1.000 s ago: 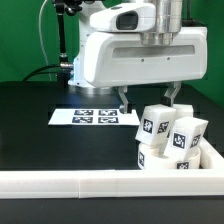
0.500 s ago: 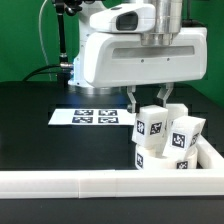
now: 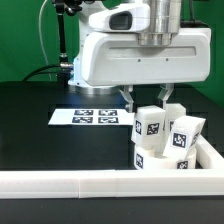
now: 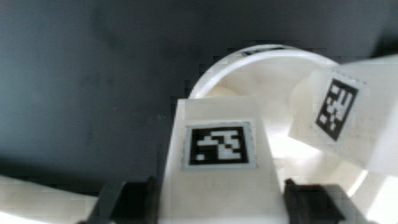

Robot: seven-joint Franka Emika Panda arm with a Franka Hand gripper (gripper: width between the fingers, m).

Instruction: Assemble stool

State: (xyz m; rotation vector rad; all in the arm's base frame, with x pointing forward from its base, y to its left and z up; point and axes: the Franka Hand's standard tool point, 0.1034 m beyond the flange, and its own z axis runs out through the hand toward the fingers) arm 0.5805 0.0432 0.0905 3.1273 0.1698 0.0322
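The long white L-shaped rail (image 3: pixel 100 183) runs across the front of the black table (image 3: pixel 40 130) and turns back along the exterior view's right, boxing in the stool parts in its corner. Behind the rail, toward the exterior view's left, the marker board (image 3: pixel 92 116) lies flat, well apart from the parts. In the rail's corner the round seat (image 3: pixel 160 160) sits low, mostly hidden by two upright legs. One leg (image 3: pixel 187 137) stands just inside the rail's corner, its tag facing the camera; it crowds the other leg (image 3: pixel 150 129), the two nearly touching.

That second leg stands upright on the seat side farther from the rail's corner, long axis vertical, tagged face toward the exterior camera. The gripper (image 3: pixel 146 100) comes down from above with its fingers (image 3: pixel 128 100) straddling the leg's top, clamped on it. In the wrist view the same leg (image 4: pixel 222 140) fills the gap between both fingertips (image 4: pixel 128 195), with the seat's curved rim (image 4: pixel 240 65) behind.
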